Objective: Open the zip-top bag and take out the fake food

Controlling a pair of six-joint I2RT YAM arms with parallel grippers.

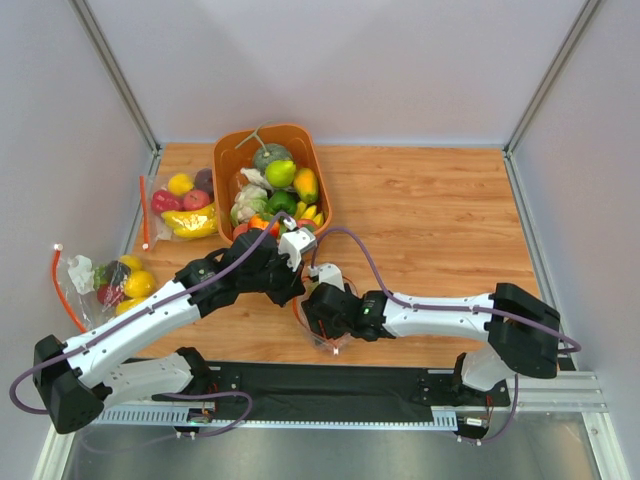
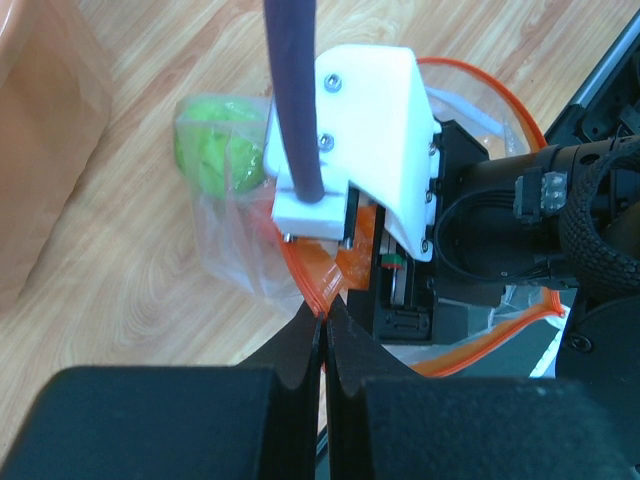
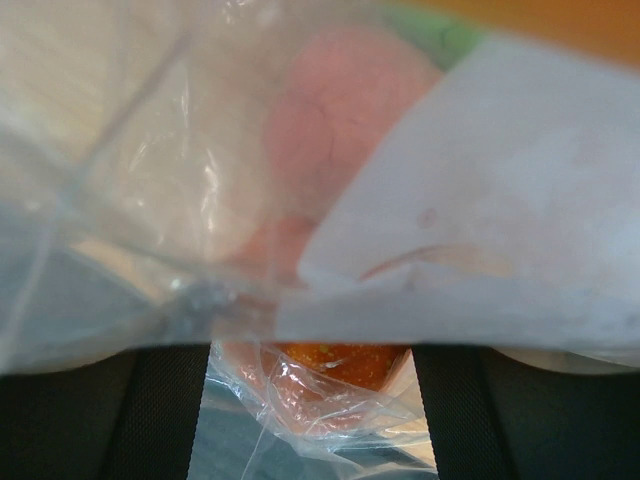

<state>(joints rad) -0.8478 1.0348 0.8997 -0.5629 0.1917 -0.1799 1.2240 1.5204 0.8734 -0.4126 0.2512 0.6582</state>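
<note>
The zip-top bag [image 1: 329,340] lies on the table near the front middle, under both wrists. My left gripper [image 2: 323,318] is shut on its red-orange zip strip [image 2: 310,270] and shows in the top view [image 1: 297,286]. A green fruit [image 2: 215,150] sits inside the clear plastic beyond it. My right gripper [image 3: 312,352] is open and reaches into the bag's mouth, also seen from above [image 1: 320,312]. An orange fruit [image 3: 335,362] lies between its fingers [image 3: 160,420], wrapped in plastic film. A peach-red fruit [image 3: 340,110] and the white label [image 3: 500,200] fill the view beyond.
An orange basket [image 1: 312,160] full of fake fruit stands at the back. A bag with a banana and purple fruit [image 1: 185,207] lies left of it. Another bag [image 1: 115,280] lies at the left wall. Walls enclose three sides.
</note>
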